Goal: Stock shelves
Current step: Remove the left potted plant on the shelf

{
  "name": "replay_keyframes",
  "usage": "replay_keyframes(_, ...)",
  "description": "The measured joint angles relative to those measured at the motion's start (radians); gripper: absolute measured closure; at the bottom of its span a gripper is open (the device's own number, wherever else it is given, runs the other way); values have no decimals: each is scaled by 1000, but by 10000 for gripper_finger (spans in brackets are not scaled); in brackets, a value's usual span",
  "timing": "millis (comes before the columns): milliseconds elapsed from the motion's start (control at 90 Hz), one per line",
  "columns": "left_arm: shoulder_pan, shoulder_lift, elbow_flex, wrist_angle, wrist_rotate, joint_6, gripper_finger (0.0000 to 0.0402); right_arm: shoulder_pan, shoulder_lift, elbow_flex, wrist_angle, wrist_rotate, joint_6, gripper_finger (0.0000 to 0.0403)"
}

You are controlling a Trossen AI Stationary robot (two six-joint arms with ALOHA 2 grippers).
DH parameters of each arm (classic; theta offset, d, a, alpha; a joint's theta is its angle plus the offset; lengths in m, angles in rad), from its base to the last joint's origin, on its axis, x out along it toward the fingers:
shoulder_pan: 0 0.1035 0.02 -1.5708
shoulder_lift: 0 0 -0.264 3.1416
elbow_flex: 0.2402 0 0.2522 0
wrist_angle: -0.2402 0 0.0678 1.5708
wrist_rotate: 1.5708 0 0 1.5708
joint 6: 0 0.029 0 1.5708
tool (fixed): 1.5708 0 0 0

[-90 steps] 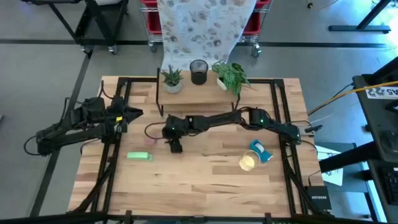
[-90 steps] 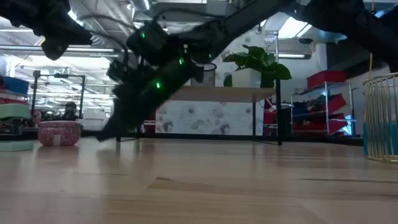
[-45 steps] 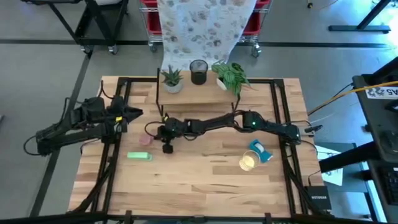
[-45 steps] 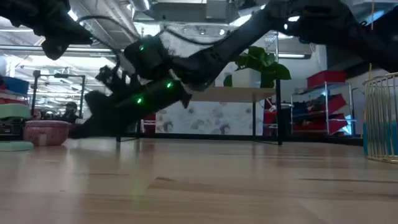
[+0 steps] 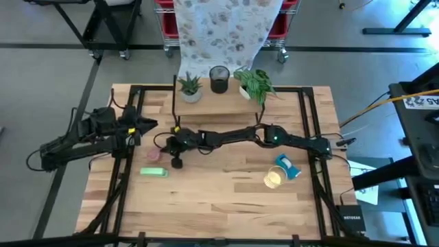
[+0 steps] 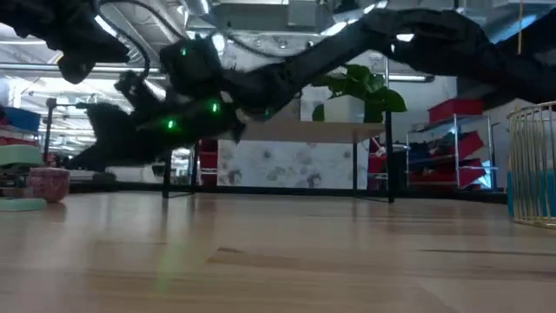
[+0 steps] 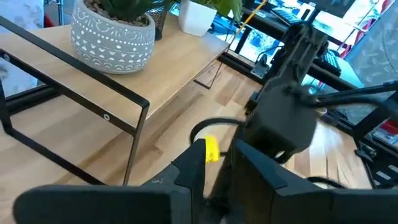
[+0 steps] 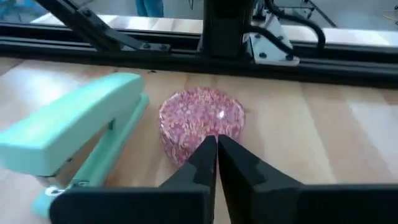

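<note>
Right tool (image 5: 167, 146) has swept left across the bench (image 5: 219, 206), now just short of the pink cup (image 8: 200, 122) by the green stapler (image 8: 78, 121); fingers clenched, nothing held. Pick next, likely. Shelves (image 5: 219, 106) far centre. Left tool (image 5: 140, 127) waits far left.

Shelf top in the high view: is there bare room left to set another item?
Crowded at the back: succulent pot, dark cup and leafy plant line the shelves. Its front strip, nearest the right gripper, is bare. The table is bare between green stapler and wire basket.
</note>
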Motion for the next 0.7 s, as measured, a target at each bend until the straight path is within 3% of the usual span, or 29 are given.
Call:
replay_keyframes(322,0,1,0,49,-8,-1,341,8,-248,0,-538,0,-265,402)
replay_keyframes(522,0,49,0,246,36,69,341,1,-399,1,-717,17,-306,402)
replay_keyframes(700,0,207,1,457,130,172,341,-21,-492,1,-855,70,-296,402)
